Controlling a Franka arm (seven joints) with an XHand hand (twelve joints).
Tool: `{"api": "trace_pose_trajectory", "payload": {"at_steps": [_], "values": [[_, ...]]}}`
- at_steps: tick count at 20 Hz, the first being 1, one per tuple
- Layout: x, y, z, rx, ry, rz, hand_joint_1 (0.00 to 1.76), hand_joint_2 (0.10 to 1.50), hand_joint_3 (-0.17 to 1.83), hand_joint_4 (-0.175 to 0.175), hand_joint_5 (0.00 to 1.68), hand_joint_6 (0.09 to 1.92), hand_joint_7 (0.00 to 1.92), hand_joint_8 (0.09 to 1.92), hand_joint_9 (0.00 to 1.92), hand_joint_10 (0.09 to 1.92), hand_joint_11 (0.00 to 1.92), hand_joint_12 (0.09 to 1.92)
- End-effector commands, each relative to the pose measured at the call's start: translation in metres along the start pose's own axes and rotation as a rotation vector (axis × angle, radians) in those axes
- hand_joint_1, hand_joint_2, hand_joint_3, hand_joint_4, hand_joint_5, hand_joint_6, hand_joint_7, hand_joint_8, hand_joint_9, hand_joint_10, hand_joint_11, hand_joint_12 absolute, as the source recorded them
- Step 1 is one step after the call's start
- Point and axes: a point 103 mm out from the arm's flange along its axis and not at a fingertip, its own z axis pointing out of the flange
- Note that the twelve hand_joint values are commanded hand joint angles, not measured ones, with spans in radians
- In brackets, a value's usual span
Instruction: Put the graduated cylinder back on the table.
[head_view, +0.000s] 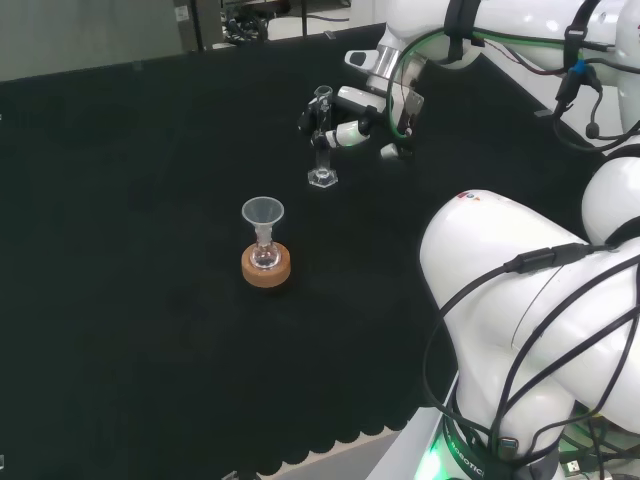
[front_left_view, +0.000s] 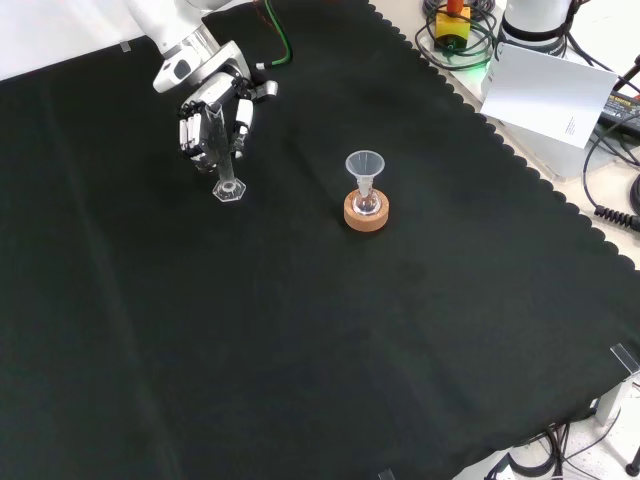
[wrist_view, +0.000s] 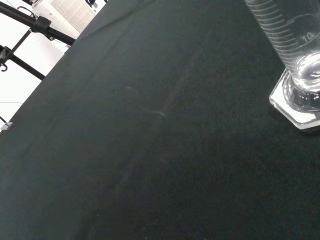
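the hand (front_left_view: 213, 128) has its fingers curled round the upright graduated cylinder (front_left_view: 227, 172), whose hex base sits on the black cloth (front_left_view: 300, 330), well apart from the cork ring (front_left_view: 365, 212) holding the funnel (front_left_view: 365, 166). printed scale lines show on the cylinder up close.

My arm (head_view: 520, 300) is glossy white, its links rounded and bulbous, with black cables looped over the near ones and a green glow at the base. A green cable runs toward the wrist. The hand (front_left_view: 212, 122) has white finger segments set on black.
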Motion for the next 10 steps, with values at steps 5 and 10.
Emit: {"api": "trace_pose_trajectory", "payload": {"at_steps": [5,10], "values": [[0.013,-0.007,-0.023,-0.027,-0.033,0.006,0.93,1.02,-0.17,-0.036,0.51,0.58,0.62,0.56,0.97,0.09,0.53,1.24],[0.02,-0.019,-0.049,-0.049,-0.073,0.034,0.88,0.99,-0.17,-0.043,0.42,0.45,0.52,0.58,0.89,0.09,0.46,1.27]]}}
